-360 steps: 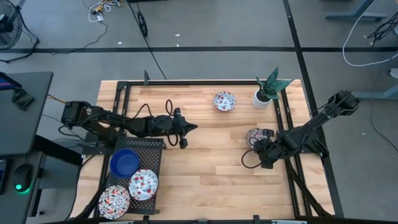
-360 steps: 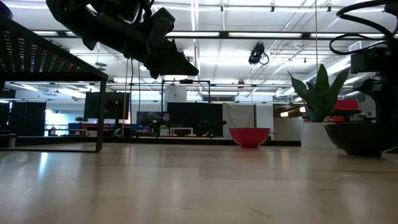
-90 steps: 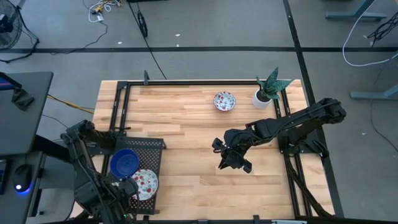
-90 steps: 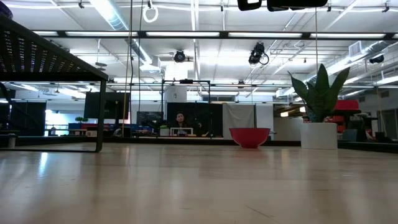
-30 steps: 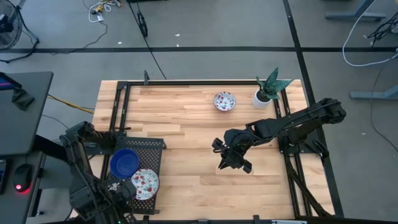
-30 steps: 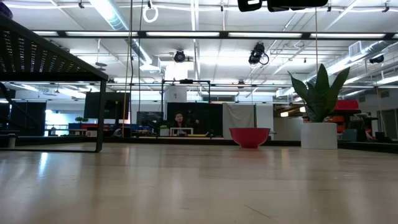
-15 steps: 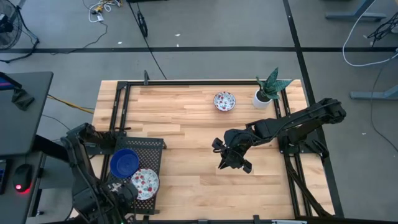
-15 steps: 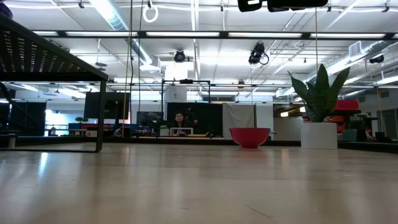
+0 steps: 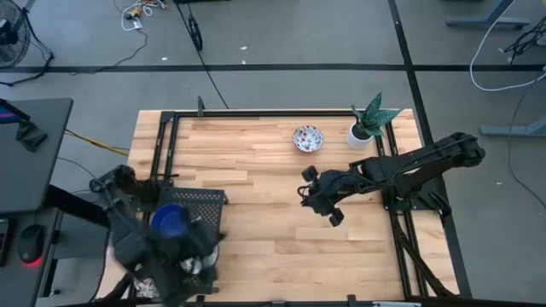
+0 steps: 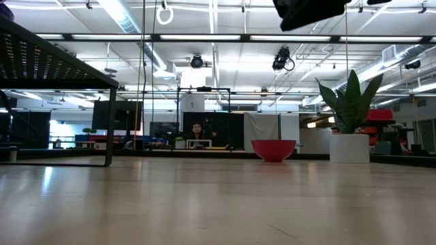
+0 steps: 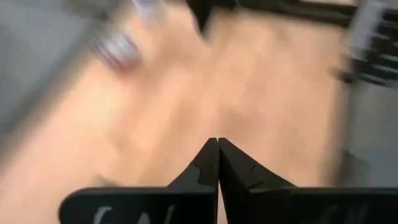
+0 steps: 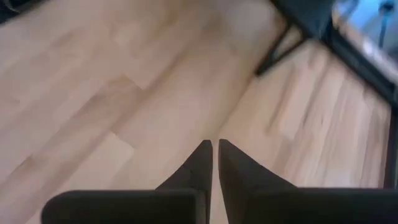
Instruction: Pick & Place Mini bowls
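Overhead: one floral mini bowl (image 9: 308, 138) mouth-up at twelve, one blue bowl (image 9: 171, 222) at eight; left gripper (image 11: 217, 144) and right gripper (image 12: 214, 146) both pressed together, empty.

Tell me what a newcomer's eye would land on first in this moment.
Probably the left arm, over the black mesh rack at the table's near-left corner, beside a solid blue bowl. Next, the right gripper, fingers nearly together and holding nothing, above bare wood mid-table. Then one patterned bowl alone near the far edge, beside the potted plant.
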